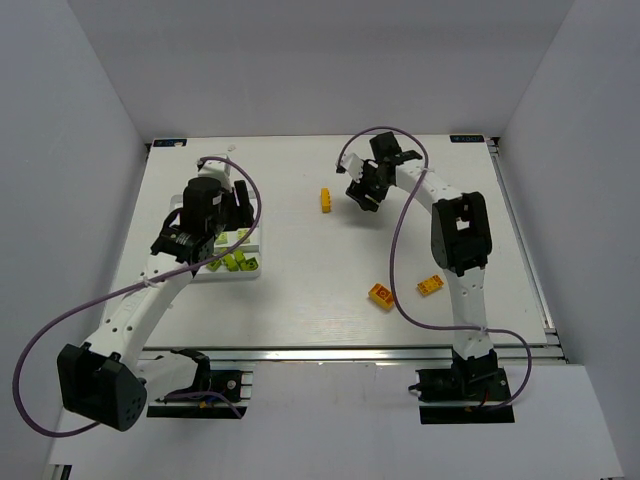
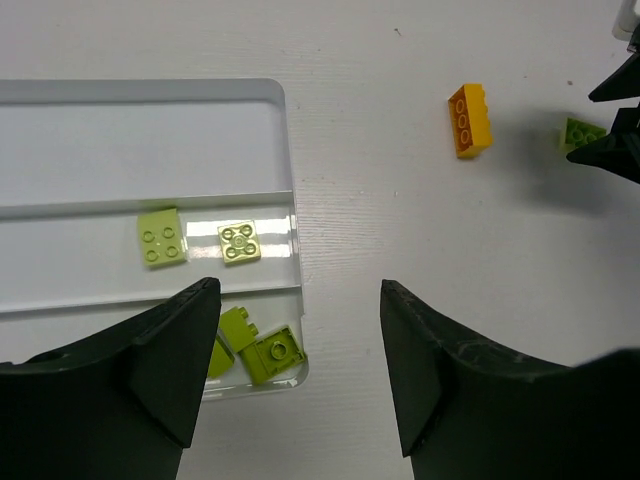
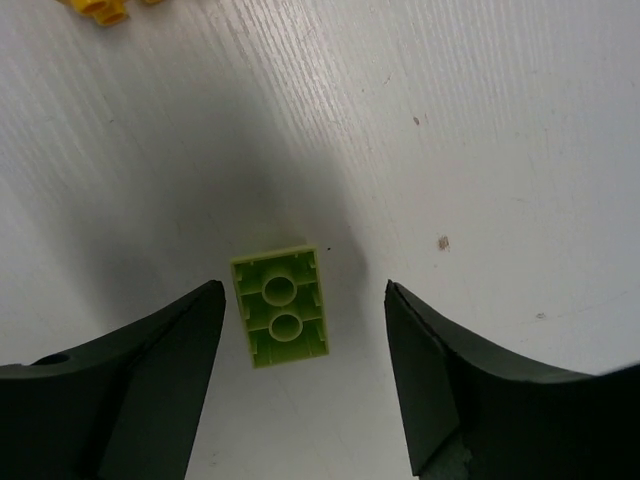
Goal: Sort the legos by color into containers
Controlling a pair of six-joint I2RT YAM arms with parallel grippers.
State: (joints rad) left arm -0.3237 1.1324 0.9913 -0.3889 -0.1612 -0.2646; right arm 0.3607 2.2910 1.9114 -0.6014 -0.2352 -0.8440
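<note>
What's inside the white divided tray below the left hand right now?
The white divided plastic tray holds only lime green studded bricks in view: two in its middle compartment, at least two in the compartment under the left hand, which covers the rest of it.

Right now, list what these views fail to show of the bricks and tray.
- Top view: the left arm covers most of the tray; its bricks cannot be counted.
- Top view: the right fingers cover the green brick.
- Left wrist: the left fingers hide part of the nearest compartment's bricks; the tray runs off the left edge.
- Right wrist: the top edge cuts a yellow brick.
</note>
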